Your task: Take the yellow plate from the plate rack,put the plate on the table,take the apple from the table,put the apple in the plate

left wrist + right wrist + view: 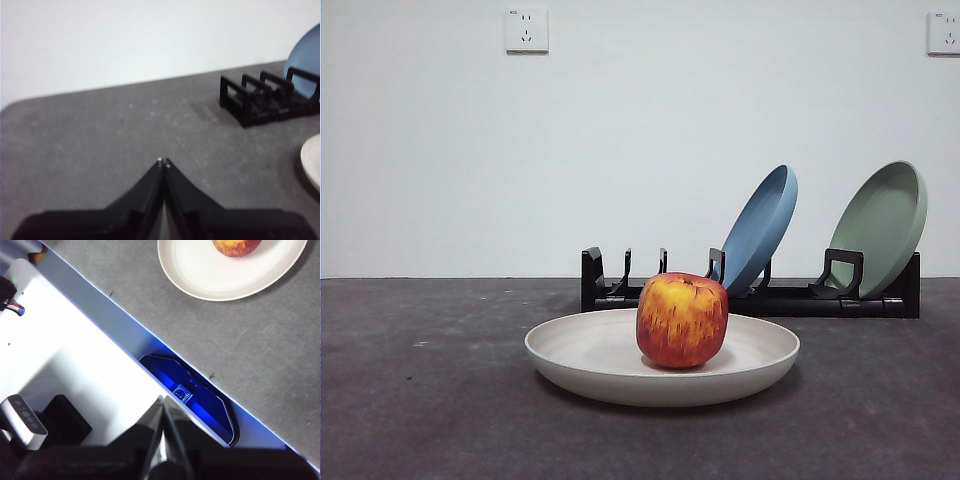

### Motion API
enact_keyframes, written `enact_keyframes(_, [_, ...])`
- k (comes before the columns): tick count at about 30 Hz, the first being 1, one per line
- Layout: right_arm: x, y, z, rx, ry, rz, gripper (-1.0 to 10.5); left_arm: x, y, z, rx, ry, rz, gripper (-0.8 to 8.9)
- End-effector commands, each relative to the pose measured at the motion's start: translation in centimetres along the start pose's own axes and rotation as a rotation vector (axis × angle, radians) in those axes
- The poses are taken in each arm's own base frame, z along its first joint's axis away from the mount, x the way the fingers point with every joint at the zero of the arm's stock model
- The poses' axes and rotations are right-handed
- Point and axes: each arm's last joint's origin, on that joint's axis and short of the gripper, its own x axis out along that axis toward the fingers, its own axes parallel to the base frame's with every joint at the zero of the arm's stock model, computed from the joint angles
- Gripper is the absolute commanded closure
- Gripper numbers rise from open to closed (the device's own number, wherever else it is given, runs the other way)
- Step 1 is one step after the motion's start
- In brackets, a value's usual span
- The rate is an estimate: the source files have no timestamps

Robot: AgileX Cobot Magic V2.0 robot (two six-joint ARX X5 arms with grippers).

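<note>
Apple (682, 320) resting in yellow plate (590, 352), left end effector (163, 161) closed, empty; right end effector (162, 401) closed, empty

— Can we read any lettering here?
— We find none: the wall sockets (526, 30) carry only a tiny mark too small to read, and the blue-lit panel (192, 395) shows a pale emblem we cannot make out.

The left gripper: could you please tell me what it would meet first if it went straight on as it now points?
Probably the white wall behind the table: the shut left gripper points past the black plate rack.
</note>
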Motion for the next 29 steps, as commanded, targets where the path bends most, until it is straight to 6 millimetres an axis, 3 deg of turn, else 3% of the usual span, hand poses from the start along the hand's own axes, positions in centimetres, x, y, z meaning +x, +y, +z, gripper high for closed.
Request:
enact_keyframes(1, [0.1,0.0,0.0,-0.002,-0.003,0.002,9.5,0.2,0.0,-0.8,-0.021,0.002,0.001,8.16])
enact_keyframes(10, [0.1,0.0,0.0,-0.002,-0.003,0.002,9.5,0.3,-0.1,-2.3,-0.077,0.105,-0.005,8.16])
enact_keyframes(29, [0.1,0.0,0.0,-0.002,-0.003,0.002,9.5,0.3,-0.1,-2.3,-0.107,0.104,-0.002,8.16])
